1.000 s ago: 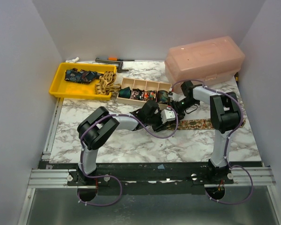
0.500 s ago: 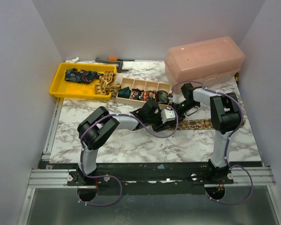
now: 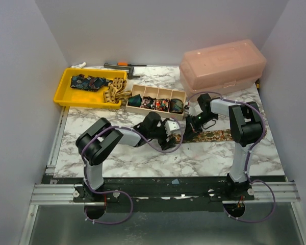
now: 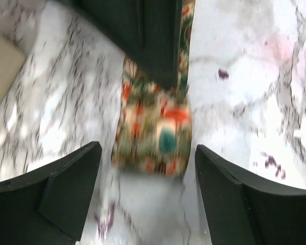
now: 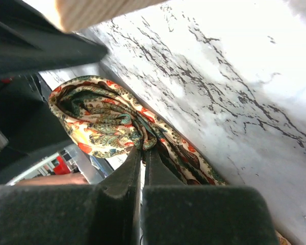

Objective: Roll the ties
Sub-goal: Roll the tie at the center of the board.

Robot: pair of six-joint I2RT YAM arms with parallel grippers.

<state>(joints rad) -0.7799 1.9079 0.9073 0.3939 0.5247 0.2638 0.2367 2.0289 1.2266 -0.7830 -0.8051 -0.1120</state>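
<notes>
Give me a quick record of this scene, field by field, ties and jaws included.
tie on table: patterned, one end rolled, the rest lying flat
left jaws: open, either side of the roll, not touching
right jaws: shut, pinching the tie at the roll
wooden organiser: rolled ties in its compartments
yellow tray: loose ties in it

To me the long paisley necktie (image 5: 107,127) looks soft matt cloth, the white marbled tabletop (image 3: 132,159) glossy (pale compartment box (image 3: 166,90): bare wood).
</notes>
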